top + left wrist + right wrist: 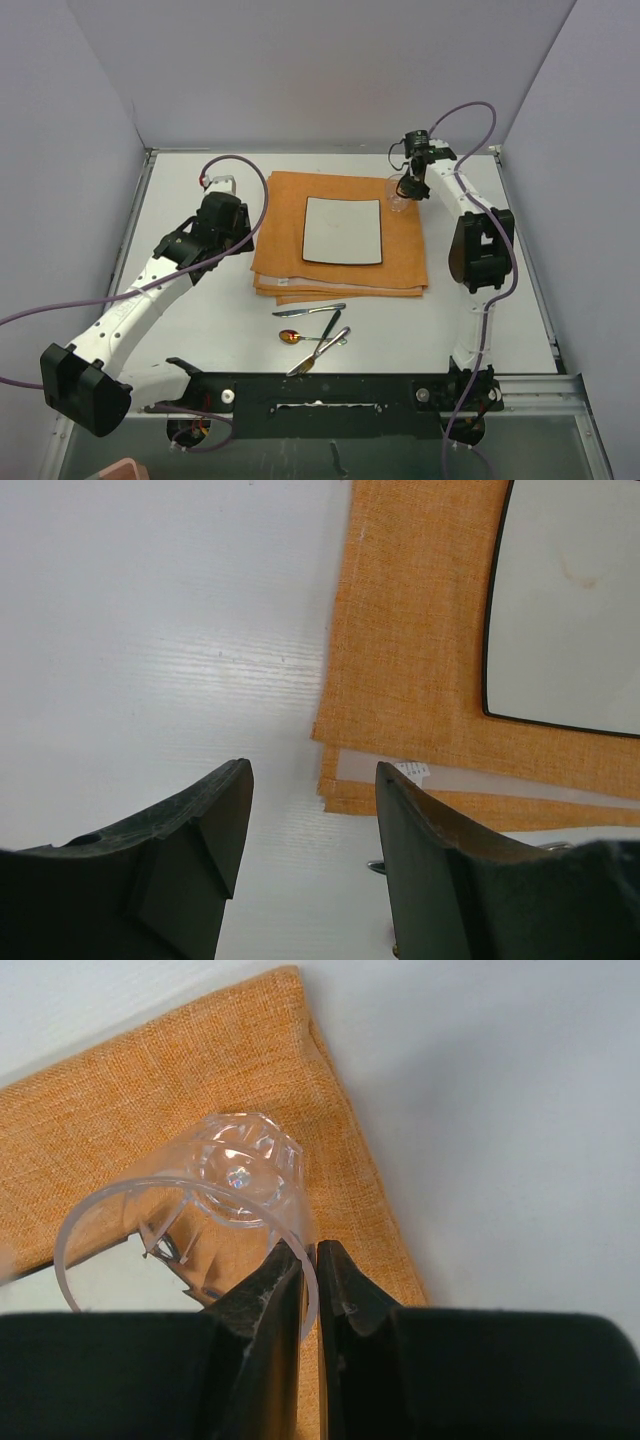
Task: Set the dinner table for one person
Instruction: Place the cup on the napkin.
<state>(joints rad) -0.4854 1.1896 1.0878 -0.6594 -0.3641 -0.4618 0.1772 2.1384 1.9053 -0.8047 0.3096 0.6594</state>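
Clear glass (397, 194), upper right of the top view, rim pinched by our right gripper (308, 1252)
We judge it light, slick, breakable; left gripper (312, 780) hangs spread, empty.

No words, brands or numbers can be read. A small white tag (412, 770) at the folded edge of the orange cloth (420, 630) is too blurred.

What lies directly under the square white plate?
The folded orange cloth, its layers showing at the near edge, spread on the dinner table. The plate covers the cloth's middle, so anything between them cannot be seen.
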